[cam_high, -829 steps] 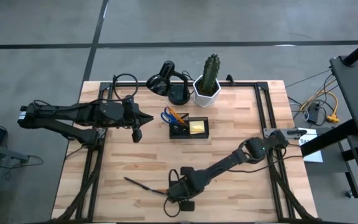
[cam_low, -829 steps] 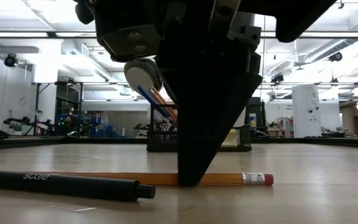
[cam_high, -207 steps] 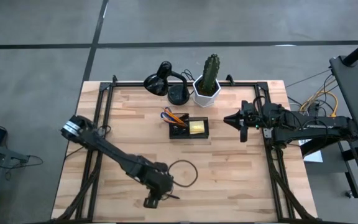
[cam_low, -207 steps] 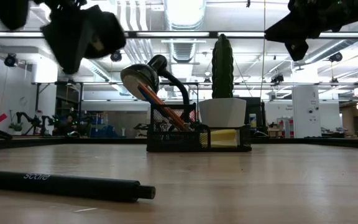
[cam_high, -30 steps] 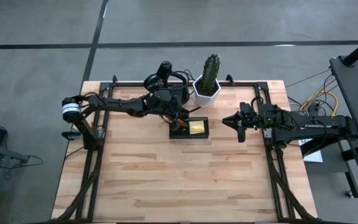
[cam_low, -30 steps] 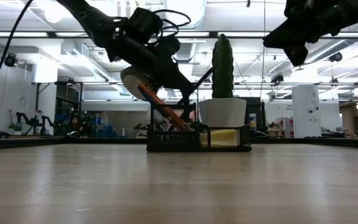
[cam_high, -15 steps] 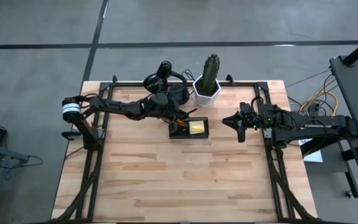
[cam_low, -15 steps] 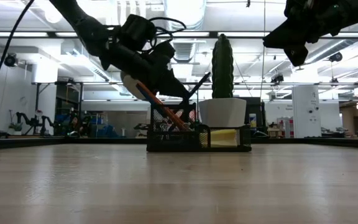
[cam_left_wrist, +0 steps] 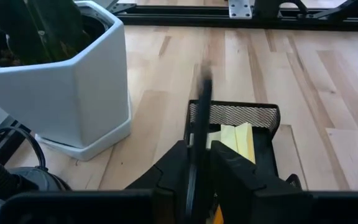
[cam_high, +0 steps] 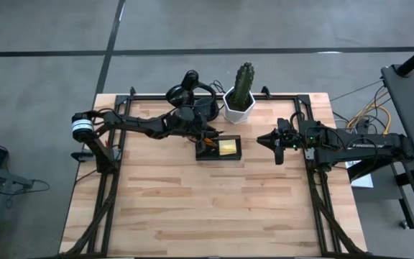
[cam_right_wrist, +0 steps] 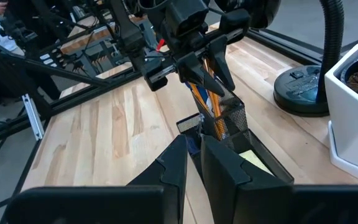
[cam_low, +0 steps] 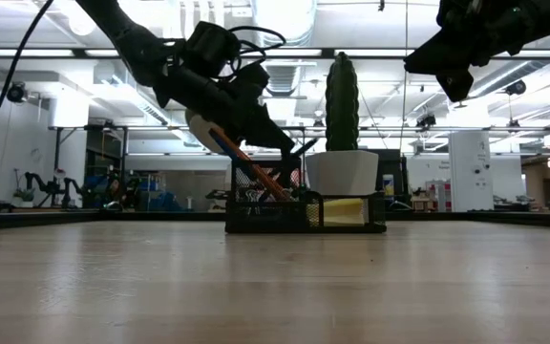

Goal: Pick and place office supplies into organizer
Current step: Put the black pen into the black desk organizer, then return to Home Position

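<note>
A black lamp and a white hexagonal pot holding a green cactus stand side by side at the far edge of the wooden table. Cables lie on the grey floor beyond the table's right side.

1. Organizer mid-table, twd back edge.
2. Sticky pad in its right compartment; pencils in left.
3. Cactus pot behind organizer; lamp left of pot.
</note>
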Tool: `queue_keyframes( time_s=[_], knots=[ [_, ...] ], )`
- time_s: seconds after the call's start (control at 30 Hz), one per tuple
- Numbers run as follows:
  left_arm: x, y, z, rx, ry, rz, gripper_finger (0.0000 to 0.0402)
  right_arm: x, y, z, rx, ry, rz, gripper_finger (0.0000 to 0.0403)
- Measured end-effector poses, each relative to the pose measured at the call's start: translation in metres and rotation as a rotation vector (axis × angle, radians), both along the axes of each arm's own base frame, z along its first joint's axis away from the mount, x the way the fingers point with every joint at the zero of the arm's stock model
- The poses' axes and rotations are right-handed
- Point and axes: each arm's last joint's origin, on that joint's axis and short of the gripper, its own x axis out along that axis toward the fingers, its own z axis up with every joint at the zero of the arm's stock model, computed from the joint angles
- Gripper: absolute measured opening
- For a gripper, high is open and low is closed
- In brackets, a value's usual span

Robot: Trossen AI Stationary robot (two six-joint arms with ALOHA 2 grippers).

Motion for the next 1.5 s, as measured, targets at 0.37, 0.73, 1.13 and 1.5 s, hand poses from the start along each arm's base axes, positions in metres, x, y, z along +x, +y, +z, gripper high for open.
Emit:
queue_keyframes(
  time_s=[0.37,0.73,1.13,1.5],
  knots=[
    [0.000,-0.002,0.005,0.003,-0.018,-0.008,0.0070,0.000,0.000,0.000,0.000,0.000,0.000,0.0038],
    [-0.013,-0.013,0.058,-0.099,-0.265,-0.029,0.0092,0.000,0.000,0.000,-0.001,0.000,0.000,0.0038],
    [-0.057,-0.068,0.116,-0.092,-0.443,-0.188,0.0006,0.000,0.000,0.000,-0.002,0.004,0.002,0.0038],
    [-0.137,-0.086,0.096,-0.182,-0.462,-0.158,0.0001,0.000,0.000,-0.001,0.001,0.008,0.003,0.0038]
  ],
)
